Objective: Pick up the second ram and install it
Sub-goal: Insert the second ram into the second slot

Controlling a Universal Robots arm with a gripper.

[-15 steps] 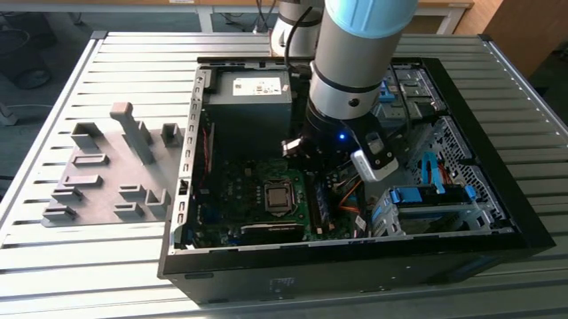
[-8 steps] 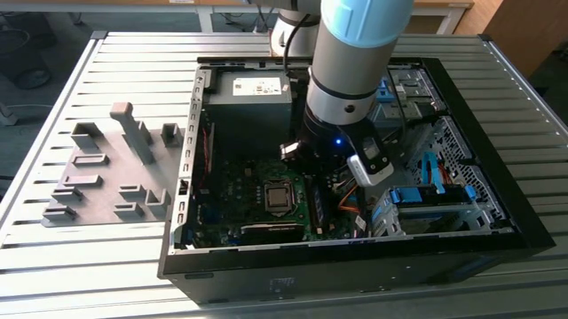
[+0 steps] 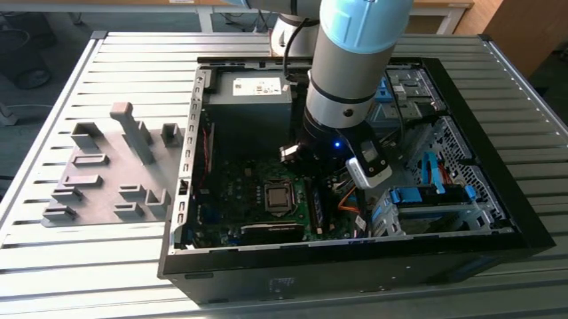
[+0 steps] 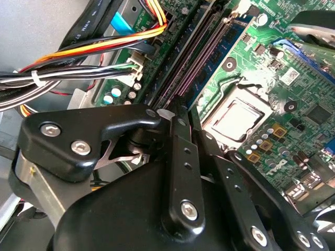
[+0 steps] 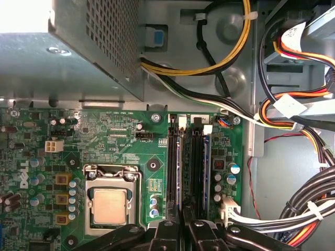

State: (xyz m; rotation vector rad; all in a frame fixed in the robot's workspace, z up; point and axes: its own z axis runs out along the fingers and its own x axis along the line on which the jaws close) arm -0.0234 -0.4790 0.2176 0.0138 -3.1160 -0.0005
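Exterior view shows the robot arm (image 3: 350, 66) reaching down into the open computer case (image 3: 497, 199), with its gripper (image 3: 333, 174) low over the green main board (image 3: 257, 193), at about 3 o'clock from the processor socket (image 3: 278, 197).

Both wrist views look down on the memory slots (image 5: 186, 167). In the first wrist view, the black fingers (image 5: 166, 232) stand close together, almost shut, with their tips right at the near end of the slots. Two sticks with a blue edge (image 5: 207, 167) stand upright in the slots; I judge the one nearer the socket, at the fingertips, to be the second ram, but whether it is fully pressed down I cannot tell. If the fingertips pinch its end, press on it, or only hover just above, the pictures do not show clearly. In the second wrist view, the gripper (image 4: 178, 123) points along the same dark slots (image 4: 193, 57), with the socket at 3 o'clock.

Such a stick is, in my judgement, light, thin and stiff, but fragile: it may crack if bent, and the chips and contacts should not be squeezed. The best hold is on the two long flat faces near the upper edge, or with a push on the top edge.

A bundle of coloured cables (image 5: 293, 110) lies near, at 2 o'clock from the slots, not touching the fingers.
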